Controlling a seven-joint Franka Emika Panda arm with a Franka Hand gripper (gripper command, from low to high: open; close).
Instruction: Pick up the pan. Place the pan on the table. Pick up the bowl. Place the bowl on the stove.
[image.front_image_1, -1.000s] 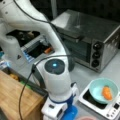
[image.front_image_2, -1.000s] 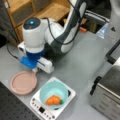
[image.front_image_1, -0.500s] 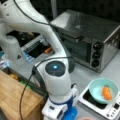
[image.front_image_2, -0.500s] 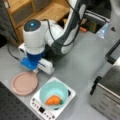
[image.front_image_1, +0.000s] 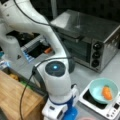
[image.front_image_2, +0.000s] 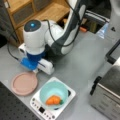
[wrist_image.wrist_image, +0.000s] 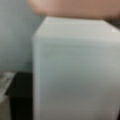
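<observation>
In a front view the pinkish-brown pan (image.front_image_2: 24, 83) lies flat on the grey table (image.front_image_2: 82, 62), left of the stove (image.front_image_2: 40, 108). The teal bowl (image.front_image_2: 55, 90) sits on the stove's black top with an orange carrot-like piece (image.front_image_2: 53, 100) inside; both front views show it, bowl (image.front_image_1: 98, 90) on stove (image.front_image_1: 110, 112). My gripper (image.front_image_2: 35, 71) hangs low at the pan's upper right edge, where the handle is. The wrist view is filled by my gripper's white finger (wrist_image.wrist_image: 75, 72), with the pan's rim (wrist_image.wrist_image: 75, 8) above it.
A large silver toaster oven (image.front_image_1: 87, 40) stands behind the stove. A light wooden box (image.front_image_1: 15, 97) is at a front view's lower left, and wooden shelving (image.front_image_2: 37, 10) at a front view's top left. My arm's cable (image.front_image_2: 11, 53) trails over the table.
</observation>
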